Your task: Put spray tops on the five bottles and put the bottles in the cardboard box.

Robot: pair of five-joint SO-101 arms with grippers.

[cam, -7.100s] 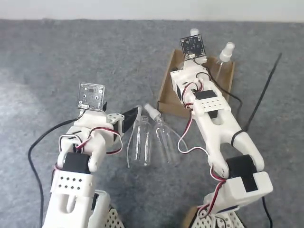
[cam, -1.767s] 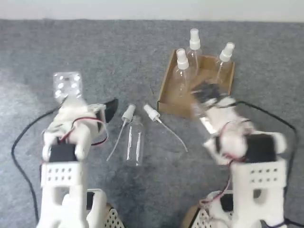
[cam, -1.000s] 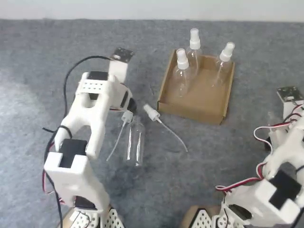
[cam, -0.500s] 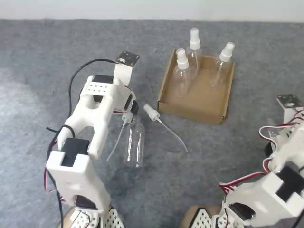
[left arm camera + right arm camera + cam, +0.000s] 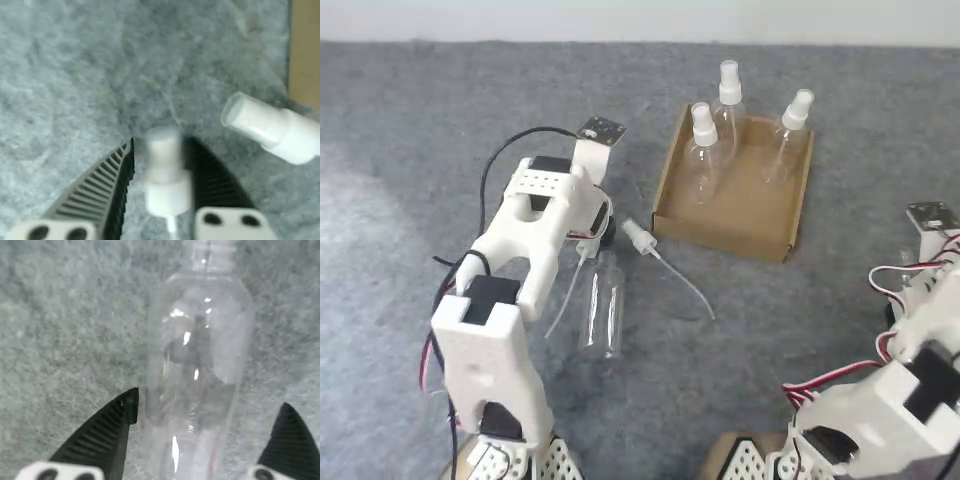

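while your left gripper (image 5: 160,145) straddles a spray top (image 5: 165,175), its jaws stand narrowly apart | your right gripper (image 5: 210,400) gapes wide around a capless bottle (image 5: 200,355) | cardboard box (image 5: 725,225) at 1 o'clock holds three capped bottles (image 5: 703,150)

The bottle (image 5: 195,365) is made of clear glossy plastic, the box (image 5: 725,236) of matt cardboard; rough carpet (image 5: 400,130) is laid beneath.

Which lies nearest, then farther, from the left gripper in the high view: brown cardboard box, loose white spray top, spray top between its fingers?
1. White spray top, between fingers of the left gripper.
2. Loose white spray top, just toward the box.
3. Brown cardboard box, farthest.
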